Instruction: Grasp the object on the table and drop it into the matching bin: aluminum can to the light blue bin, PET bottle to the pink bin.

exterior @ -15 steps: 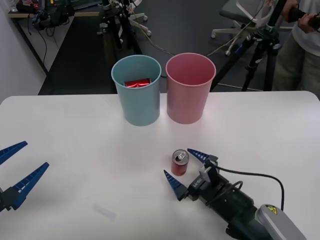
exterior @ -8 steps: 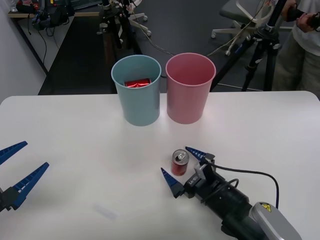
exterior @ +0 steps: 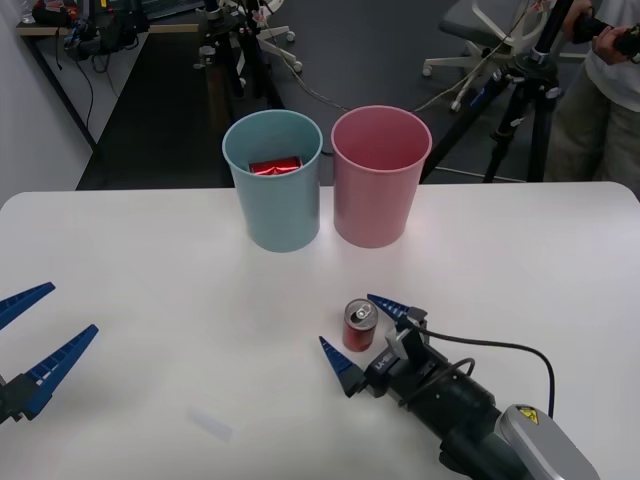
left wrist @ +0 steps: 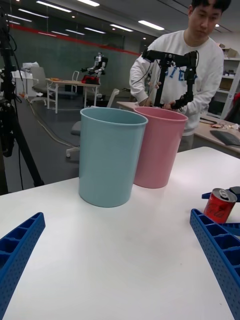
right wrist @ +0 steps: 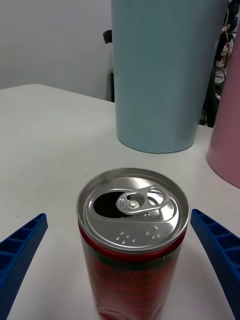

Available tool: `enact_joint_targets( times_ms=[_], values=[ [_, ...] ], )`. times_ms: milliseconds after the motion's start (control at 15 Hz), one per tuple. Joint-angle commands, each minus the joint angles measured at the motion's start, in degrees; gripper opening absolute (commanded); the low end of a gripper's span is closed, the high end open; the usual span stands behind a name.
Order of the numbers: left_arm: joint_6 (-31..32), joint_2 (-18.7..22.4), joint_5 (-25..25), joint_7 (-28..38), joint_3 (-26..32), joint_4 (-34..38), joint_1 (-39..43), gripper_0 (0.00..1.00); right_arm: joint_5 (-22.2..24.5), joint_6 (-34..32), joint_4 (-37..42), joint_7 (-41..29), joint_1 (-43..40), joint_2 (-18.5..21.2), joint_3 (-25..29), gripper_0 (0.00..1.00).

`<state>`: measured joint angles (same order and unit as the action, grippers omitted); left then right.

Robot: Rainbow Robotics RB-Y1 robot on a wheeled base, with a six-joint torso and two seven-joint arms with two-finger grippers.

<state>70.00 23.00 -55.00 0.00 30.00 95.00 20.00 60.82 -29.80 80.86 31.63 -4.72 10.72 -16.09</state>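
The small red aluminum can with a silver pull-tab lid [exterior: 359, 324] stands upright on the white rounded-corner table [exterior: 150, 270], long axis vertical, well short of the tall pale blue plastic bin [exterior: 273, 180]. The right gripper [exterior: 364, 328] brackets it, blue ribbed fingers [right wrist: 20, 250] spread, one each side, neither visibly touching. The left gripper [exterior: 30, 340] hangs spread at the table's left edge, much farther away.

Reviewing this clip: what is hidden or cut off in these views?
- Front view: the light blue bin wall hides all but the top of a red item inside.
- Front view: the pink bin floor is hidden by its own wall.
- Right wrist view: the aluminum can base is cut by the edge, between the open right claw fingers.
- Front view: the left claw, open, is partly cut by the edge.
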Motion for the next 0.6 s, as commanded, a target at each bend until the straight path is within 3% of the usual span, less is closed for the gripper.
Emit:
enact_joint_targets(
  times_ms=[67,600],
  values=[
    [0.0,0.0,0.0,0.0,0.0,0.0,0.0,1.0,0.0,0.0,0.0,-0.34,0.06,0.0,0.09,0.0],
    [0.0,0.0,0.0,0.0,0.0,0.0,0.0,1.0,0.0,0.09,0.0,-0.34,0.32,0.09,0.27,0.0]
  ],
)
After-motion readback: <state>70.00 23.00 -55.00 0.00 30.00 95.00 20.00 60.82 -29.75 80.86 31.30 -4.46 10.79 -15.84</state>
